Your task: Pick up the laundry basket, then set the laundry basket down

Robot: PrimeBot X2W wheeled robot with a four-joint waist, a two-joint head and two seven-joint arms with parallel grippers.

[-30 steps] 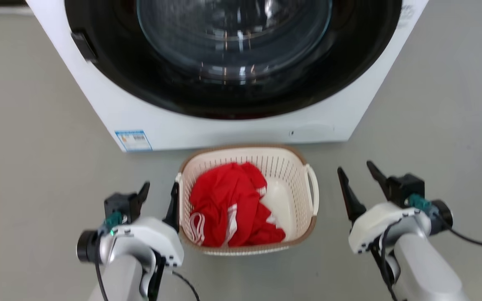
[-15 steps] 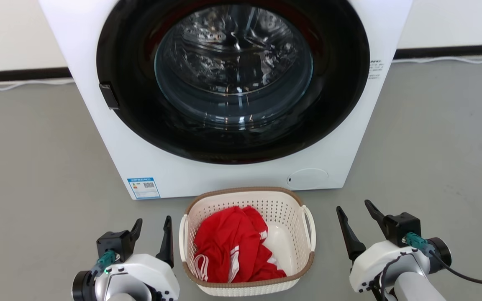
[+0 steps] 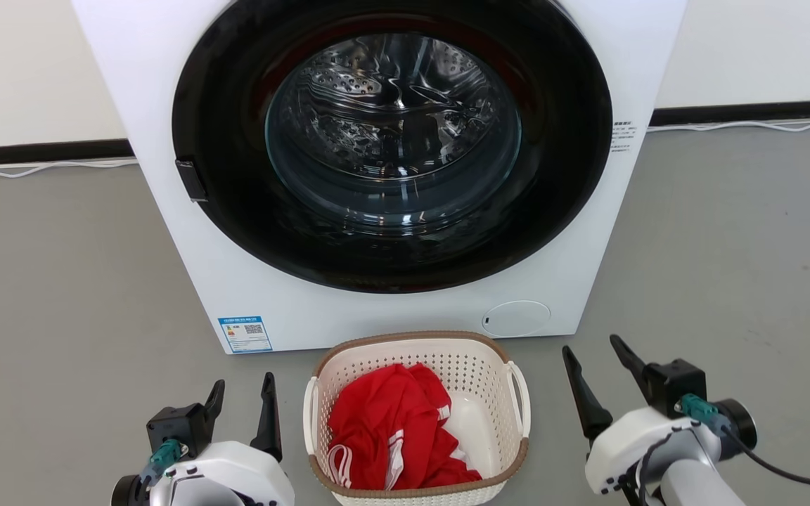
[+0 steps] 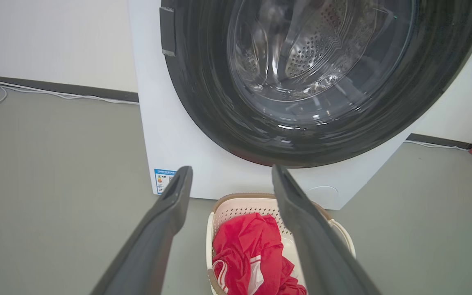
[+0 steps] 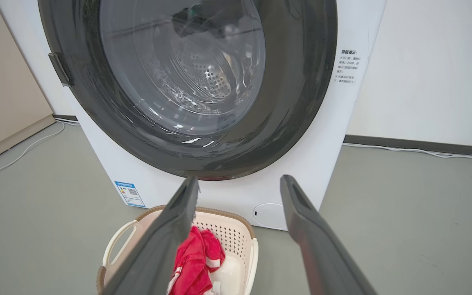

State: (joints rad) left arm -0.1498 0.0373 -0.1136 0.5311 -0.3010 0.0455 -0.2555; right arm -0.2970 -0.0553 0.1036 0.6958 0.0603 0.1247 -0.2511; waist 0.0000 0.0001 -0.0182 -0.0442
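I have the laundry basket (image 3: 468, 369) sitting on the grey floor (image 3: 60, 281) just in front of the washing machine (image 3: 588, 211), below its round glass door (image 3: 391, 140), with a red garment (image 3: 384, 436) bunched inside. My left tool (image 3: 243, 381) hangs just beside the basket's left handle (image 3: 309, 414), fingers spread wide and empty, not touching it. My right tool (image 3: 590, 344) stands a little further off the right handle (image 3: 521, 400) — likewise wide, holding nothing
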